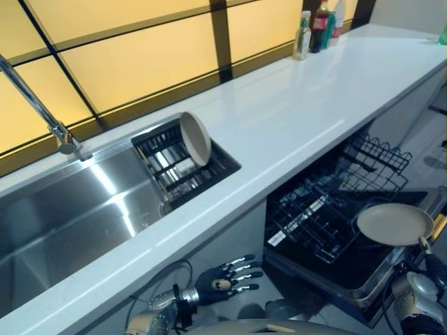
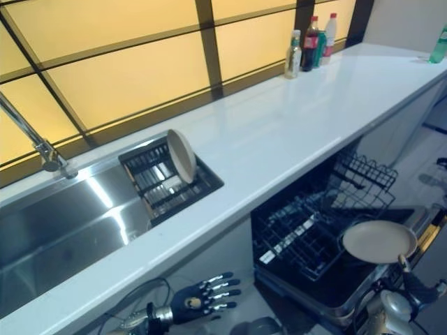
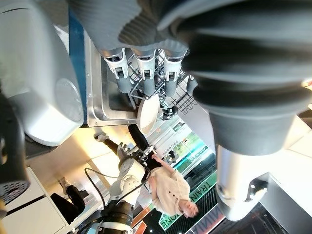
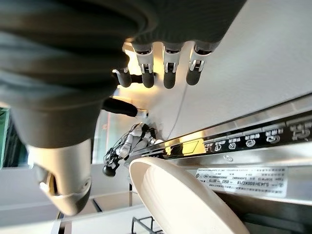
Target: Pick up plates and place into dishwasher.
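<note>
One beige plate (image 1: 195, 138) stands on edge in the black dish rack (image 1: 167, 167) set in the sink. A second beige plate (image 1: 394, 223) lies almost flat over the front of the open dishwasher's pulled-out lower rack (image 1: 314, 216). My right hand (image 1: 422, 279) is just below that plate's near edge, and its fingertips are clear of the rim. In the right wrist view its fingers (image 4: 168, 68) are straight and apart from the plate (image 4: 180, 195). My left hand (image 1: 223, 278) hangs open below the counter front, left of the dishwasher.
The white counter (image 1: 300, 112) runs along the window, with bottles (image 1: 318, 28) at its far end and a green bottle (image 1: 443, 35) at the right edge. The faucet (image 1: 42, 112) arches over the steel sink (image 1: 63, 216). A person (image 3: 170, 187) stands in the background.
</note>
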`<state>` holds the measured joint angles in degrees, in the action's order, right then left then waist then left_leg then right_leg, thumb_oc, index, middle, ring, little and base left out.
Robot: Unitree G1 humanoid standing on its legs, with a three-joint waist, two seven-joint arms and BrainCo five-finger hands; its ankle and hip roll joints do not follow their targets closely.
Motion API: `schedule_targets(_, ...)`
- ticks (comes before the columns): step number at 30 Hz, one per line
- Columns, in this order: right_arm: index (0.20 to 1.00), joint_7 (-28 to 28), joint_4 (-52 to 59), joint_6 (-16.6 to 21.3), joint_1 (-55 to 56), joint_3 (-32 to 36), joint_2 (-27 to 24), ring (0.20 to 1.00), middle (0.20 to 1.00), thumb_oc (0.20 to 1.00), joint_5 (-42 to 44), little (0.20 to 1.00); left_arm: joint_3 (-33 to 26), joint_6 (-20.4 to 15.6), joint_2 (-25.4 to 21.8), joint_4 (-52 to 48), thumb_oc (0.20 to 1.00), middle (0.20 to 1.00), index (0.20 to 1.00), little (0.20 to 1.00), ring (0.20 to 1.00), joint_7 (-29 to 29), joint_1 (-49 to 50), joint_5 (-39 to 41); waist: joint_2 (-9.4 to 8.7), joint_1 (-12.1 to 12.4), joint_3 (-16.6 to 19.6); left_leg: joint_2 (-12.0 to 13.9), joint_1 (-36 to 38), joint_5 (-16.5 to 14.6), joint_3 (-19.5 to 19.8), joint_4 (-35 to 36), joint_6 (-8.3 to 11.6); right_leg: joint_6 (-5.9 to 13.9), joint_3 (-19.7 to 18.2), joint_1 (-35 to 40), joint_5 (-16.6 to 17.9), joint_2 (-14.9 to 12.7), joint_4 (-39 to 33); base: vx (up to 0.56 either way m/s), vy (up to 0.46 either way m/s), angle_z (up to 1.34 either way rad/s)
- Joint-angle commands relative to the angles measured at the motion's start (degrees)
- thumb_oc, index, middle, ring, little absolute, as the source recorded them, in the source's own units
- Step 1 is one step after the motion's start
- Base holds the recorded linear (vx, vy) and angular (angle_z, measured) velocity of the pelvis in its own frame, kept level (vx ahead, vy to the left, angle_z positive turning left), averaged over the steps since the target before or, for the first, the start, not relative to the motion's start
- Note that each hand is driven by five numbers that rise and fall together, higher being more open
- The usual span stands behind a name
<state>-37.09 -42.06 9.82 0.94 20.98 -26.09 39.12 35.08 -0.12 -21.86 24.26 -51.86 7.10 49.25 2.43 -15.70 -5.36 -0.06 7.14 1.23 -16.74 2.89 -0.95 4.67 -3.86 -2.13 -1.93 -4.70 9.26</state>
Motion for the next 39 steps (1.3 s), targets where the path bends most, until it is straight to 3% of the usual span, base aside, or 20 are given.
schedule_targets(1, 1.0, 3.2, -5.5, 1.8, -6.0, 3.5, -5.4, 1.0, 1.0, 1.0, 4.0, 1.0, 1.4, 0.0, -1.4, -2.8, 1.0, 1.0, 1.0, 1.0, 1.0, -1.8, -0.8, 2.5, -0.91, 1.6, 0.6, -0.8, -1.9, -15.6, 1.9, -13.8, -4.58, 5.02, 1.4, -7.3, 4.4, -1.4, 2.1, 0.02, -0.042, 0.07)
schedule_targets(8, 1.0, 10.8, -14.3, -1.7, -8.4, 3.2, -8.4, 1.0, 1.0, 1.0, 7.8, 1.0, 3.5, 0.8, -2.4, -3.2, 1.0, 1.0, 1.0, 1.0, 1.0, -1.5, -1.0, 2.7, -1.23, 2.9, 1.0, -0.6, -1.8, -15.7, 2.7, -14.3, -4.5, 4.94, 2.1, -7.0, 4.3, -1.4, 2.5, 0.02, -0.039, 0.1)
schedule_targets(25, 1.0, 16.2, -28.4, -7.9, -11.4, 1.4, -11.8, 1.0, 1.0, 1.0, 7.0, 1.0, 6.1, 1.7, -3.5, -2.5, 1.0, 1.0, 1.0, 1.0, 1.0, -2.2, -1.2, 3.0, -1.69, 5.2, 1.1, -0.2, -1.3, -15.9, 4.3, -14.9, -4.31, 4.73, 3.5, -6.5, 3.9, -1.3, 3.2, 0.02, -0.018, 0.06)
schedule_targets(27, 0.79, 17.1, -29.0, -9.2, -11.6, 0.8, -12.1, 0.79, 0.79, 0.79, 6.5, 0.79, 6.3, 2.1, -3.8, -3.0, 1.0, 1.0, 1.0, 1.0, 1.0, -2.0, -1.2, 2.8, -1.77, 5.5, 1.1, -0.1, -1.3, -15.9, 4.4, -14.9, -4.29, 4.78, 3.7, -6.5, 3.9, -1.4, 3.2, 0.02, -0.024, 0.12)
schedule_targets(28, 0.576, 17.6, -29.4, -9.7, -11.8, 0.5, -12.2, 0.576, 0.576, 0.576, 6.0, 0.576, 6.3, 2.3, -3.9, -3.0, 1.0, 1.0, 1.0, 1.0, 1.0, -2.1, -1.2, 2.7, -1.8, 5.6, 1.1, -0.1, -1.3, -16.0, 4.5, -14.9, -4.31, 4.81, 3.7, -6.5, 4.0, -1.4, 3.2, 0.02, -0.022, 0.08)
schedule_targets(29, 0.432, 18.2, -29.7, -10.2, -12.0, 0.1, -12.4, 0.432, 0.432, 0.432, 5.3, 0.432, 6.5, 2.4, -4.0, -3.1, 1.0, 1.0, 1.0, 1.0, 1.0, -2.1, -1.2, 2.7, -1.86, 5.7, 1.1, -0.1, -1.2, -16.0, 4.5, -15.0, -4.33, 4.88, 3.8, -6.6, 4.1, -1.4, 3.3, 0.02, -0.021, 0.05)
schedule_targets(30, 0.2, 18.7, -30.1, -10.6, -12.1, -0.2, -12.6, 0.2, 0.2, 0.2, 4.8, 0.2, 6.6, 2.6, -4.1, -3.2, 1.0, 1.0, 1.0, 1.0, 1.0, -2.1, -1.2, 2.6, -1.92, 5.8, 1.0, -0.1, -1.2, -16.1, 4.6, -15.0, -4.35, 4.95, 3.8, -6.7, 4.2, -1.5, 3.5, 0.0, 0.0, 0.0)
schedule_targets(39, 0.2, 20.5, -32.0, -14.1, -14.0, -2.4, -14.8, 0.2, 0.2, 0.2, 2.0, 0.2, 6.4, 3.9, -5.3, -4.5, 1.0, 1.0, 1.0, 1.0, 1.0, -1.9, -0.9, 3.0, -2.22, 6.9, 0.6, 0.2, -1.3, -16.5, 5.1, -15.9, -4.41, 4.84, 4.3, -6.6, 4.0, -1.5, 4.2, 0.01, -0.007, 0.03)
